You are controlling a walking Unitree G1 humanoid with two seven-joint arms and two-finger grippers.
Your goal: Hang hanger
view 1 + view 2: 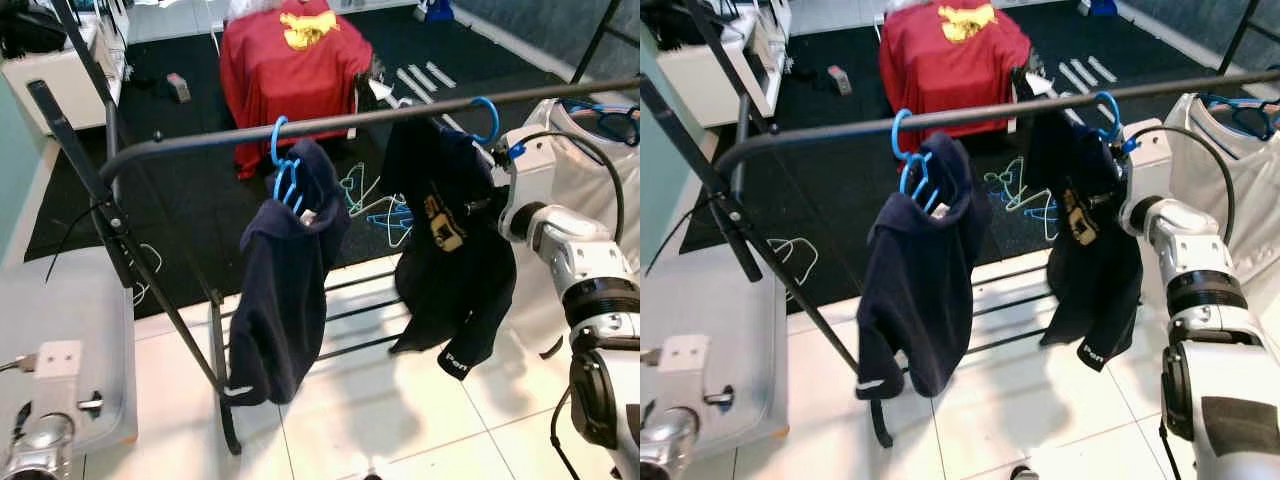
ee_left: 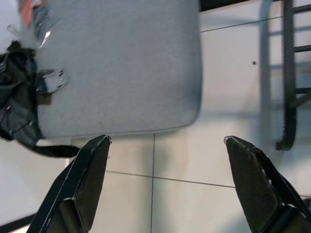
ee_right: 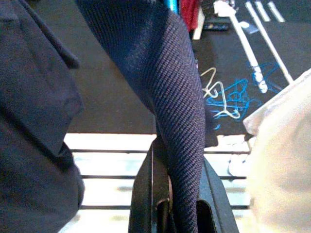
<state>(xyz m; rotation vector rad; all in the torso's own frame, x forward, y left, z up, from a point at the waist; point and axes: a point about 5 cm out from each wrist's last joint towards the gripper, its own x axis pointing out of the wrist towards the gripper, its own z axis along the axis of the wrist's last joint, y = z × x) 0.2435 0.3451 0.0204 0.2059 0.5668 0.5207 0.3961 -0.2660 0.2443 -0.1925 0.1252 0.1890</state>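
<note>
Two dark garments hang from the black rail [image 1: 330,122] of the clothes rack, which crosses the eye views from middle left to upper right. Left of centre, a navy shirt [image 1: 285,290] hangs on a blue hanger [image 1: 281,160] whose hook is over the rail. Right of centre, a dark jacket [image 1: 450,260] with a yellow badge and white lettering at its hem hangs on a second blue hanger [image 1: 487,118], its hook also over the rail, near the right edge of the frame. The right arm reaches up from the lower right, and the right gripper [image 3: 177,204] sits at the jacket; in the right wrist view its two black fingers [image 3: 146,194] are pinched close together on a fold of ribbed dark fabric that runs up between them. A white garment [image 1: 590,140] hangs at the far right, just beside the arm. Behind the rack, at upper centre, a red cloth [image 1: 290,65] with a yellow print drapes over some object on the dark mat, and loose blue and pale hangers [image 1: 385,210] lie on that mat, seen between the two dark garments. The left gripper [image 2: 167,189] hangs low with its fingers spread wide apart above the white tiled floor [image 2: 209,155], near a grey tray [image 2: 121,63] at the lower left of the eye views.
</note>
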